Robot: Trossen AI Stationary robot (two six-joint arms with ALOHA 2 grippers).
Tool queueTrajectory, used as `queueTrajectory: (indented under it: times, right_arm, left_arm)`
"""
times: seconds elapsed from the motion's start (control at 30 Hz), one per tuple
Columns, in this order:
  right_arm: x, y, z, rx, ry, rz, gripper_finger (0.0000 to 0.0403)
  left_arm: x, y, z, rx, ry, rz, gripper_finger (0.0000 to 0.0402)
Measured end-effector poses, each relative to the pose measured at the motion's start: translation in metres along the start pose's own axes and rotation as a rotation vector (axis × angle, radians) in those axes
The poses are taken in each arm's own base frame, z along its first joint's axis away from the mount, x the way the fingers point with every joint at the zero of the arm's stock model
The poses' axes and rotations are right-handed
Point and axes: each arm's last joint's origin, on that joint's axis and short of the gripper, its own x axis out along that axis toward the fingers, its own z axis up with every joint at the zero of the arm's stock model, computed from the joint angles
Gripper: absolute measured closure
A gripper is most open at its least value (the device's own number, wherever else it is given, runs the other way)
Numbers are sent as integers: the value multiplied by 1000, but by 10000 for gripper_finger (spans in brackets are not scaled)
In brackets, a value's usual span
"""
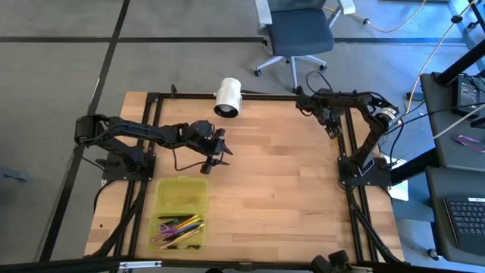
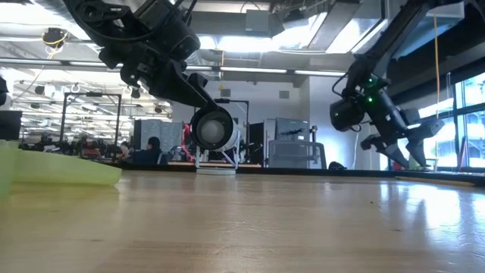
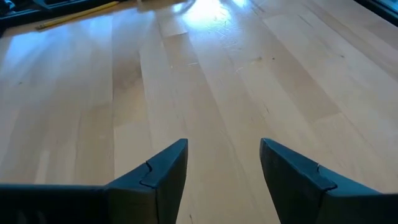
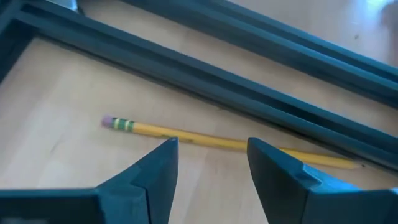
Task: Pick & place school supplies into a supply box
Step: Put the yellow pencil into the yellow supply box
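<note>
Right gripper (image 4: 208, 180), jaws parted and empty, hangs over a yellow pencil (image 4: 224, 142) at the table's far right edge. Pickup in hand; next it must descend and close. Left gripper (image 3: 222, 180), open and empty, waits beyond the supply box (image 1: 181, 215).

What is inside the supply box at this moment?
The supply box lies open. One half looks empty; the other holds a pile of pens and pencils with something purple among them. Whatever lies under the pile cannot be seen.

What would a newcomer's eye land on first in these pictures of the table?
Probably the open yellow-green pencil case at the table's near left, its nearer half full of pens and pencils. Next, one yellow pencil lying by the dark frame rail, right under the right gripper, whose fingers stand open and empty.
</note>
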Motion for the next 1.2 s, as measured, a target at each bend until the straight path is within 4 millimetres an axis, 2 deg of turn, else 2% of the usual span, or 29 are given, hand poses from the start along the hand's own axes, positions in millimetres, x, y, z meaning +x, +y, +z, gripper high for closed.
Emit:
queueTrajectory:
  times: [0.3, 0.53, 0.93, 1.2]
  right_arm:
    - [14, -6, -3, 33, 13, -9, 208]
    - [24, -6, -9, 63, 38, 50, 208]
    - [23, -5, -9, 68, 39, 49, 208]
    - [23, -7, -7, 138, -8, 48, 208]
  left_arm:
    - [0, 0, 0, 0, 1, 0, 210]
    - [0, 0, 0, -8, 1, 0, 210]
    - [0, -1, -1, -14, 15, -5, 209]
    - [0, 0, -1, -13, 14, -5, 209]
